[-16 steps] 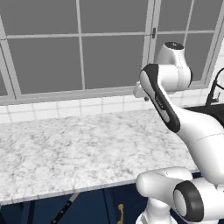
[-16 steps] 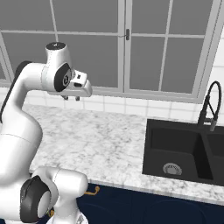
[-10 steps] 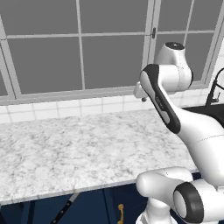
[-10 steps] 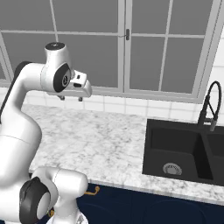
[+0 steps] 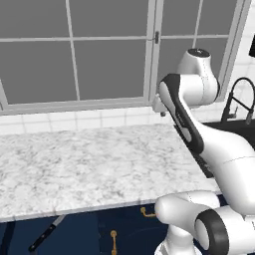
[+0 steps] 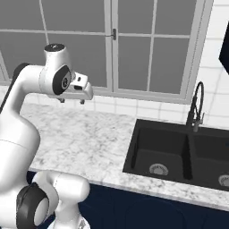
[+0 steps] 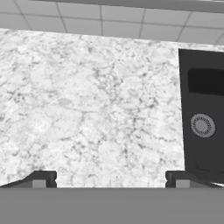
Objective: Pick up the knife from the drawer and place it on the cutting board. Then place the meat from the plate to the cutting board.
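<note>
Left base view: white arm rises from the lower right, elbow bent high at right of centre, wrist reaching toward the window sill; the gripper (image 5: 160, 107) is mostly hidden behind the forearm, just a pale bit at centre right; marble counter (image 5: 84, 164) fills the middle band, bare surface; below its front edge, lower left, the knife (image 5: 47, 234) lies in the open drawer (image 5: 79, 234), dark handle toward the bottom left corner, slim blade angled up toward the counter lip; a brass handle (image 5: 146, 213) shows on the navy front at bottom centre, another small one (image 5: 113, 238) below it; faucet (image 5: 238, 99) at the right edge. Right base view: arm comes up from the lower left; the gripper (image 6: 71, 100) hangs at upper left of centre, above the counter (image 6: 85, 138) and apart from it, two short dark tips pointing down with a clear gap between them, nothing held; black sink (image 6: 179, 152) at right, faucet (image 6: 197, 107) behind it, window (image 6: 112, 44) across the top. Hand view: looking down on marble (image 7: 87, 105); finger tips (image 7: 41, 179) at bottom left and bottom right, spread wide, released; sink corner with round drain (image 7: 202, 125) at right edge; tile strip (image 7: 109, 19) along the top.
</note>
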{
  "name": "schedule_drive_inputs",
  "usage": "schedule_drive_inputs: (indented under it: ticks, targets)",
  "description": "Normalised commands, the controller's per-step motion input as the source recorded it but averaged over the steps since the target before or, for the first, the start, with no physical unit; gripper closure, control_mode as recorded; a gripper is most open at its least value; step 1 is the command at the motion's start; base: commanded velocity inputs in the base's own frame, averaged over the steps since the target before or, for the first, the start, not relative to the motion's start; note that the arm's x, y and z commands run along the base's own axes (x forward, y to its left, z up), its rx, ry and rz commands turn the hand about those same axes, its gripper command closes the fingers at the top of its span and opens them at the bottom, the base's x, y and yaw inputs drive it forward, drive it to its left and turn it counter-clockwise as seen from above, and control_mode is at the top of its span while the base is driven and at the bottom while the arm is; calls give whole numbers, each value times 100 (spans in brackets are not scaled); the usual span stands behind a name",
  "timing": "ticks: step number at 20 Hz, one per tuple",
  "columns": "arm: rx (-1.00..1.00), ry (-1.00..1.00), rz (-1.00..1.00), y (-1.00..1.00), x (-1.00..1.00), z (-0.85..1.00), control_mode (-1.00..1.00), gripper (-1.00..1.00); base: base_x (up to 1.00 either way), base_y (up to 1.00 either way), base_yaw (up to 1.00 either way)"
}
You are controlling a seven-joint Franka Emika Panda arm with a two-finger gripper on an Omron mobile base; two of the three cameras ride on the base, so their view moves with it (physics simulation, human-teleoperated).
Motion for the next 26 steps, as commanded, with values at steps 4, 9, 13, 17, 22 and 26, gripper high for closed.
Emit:
schedule_drive_inputs:
  ticks: [4,9,13,17,22,26]
  targets:
    - [0,0,0,0,0,0,100,-100,-1,-69,61]
    - [0,0,0,0,0,0,100,-100,-3,-14,89]
    - [0,0,0,0,0,0,100,-100,0,-3,91]
    - [0,0,0,0,0,0,100,-100,0,0,85]
    - [0,0,0,0,0,0,100,-100,0,8,78]
    - [0,0,0,0,0,0,100,-100,0,11,70]
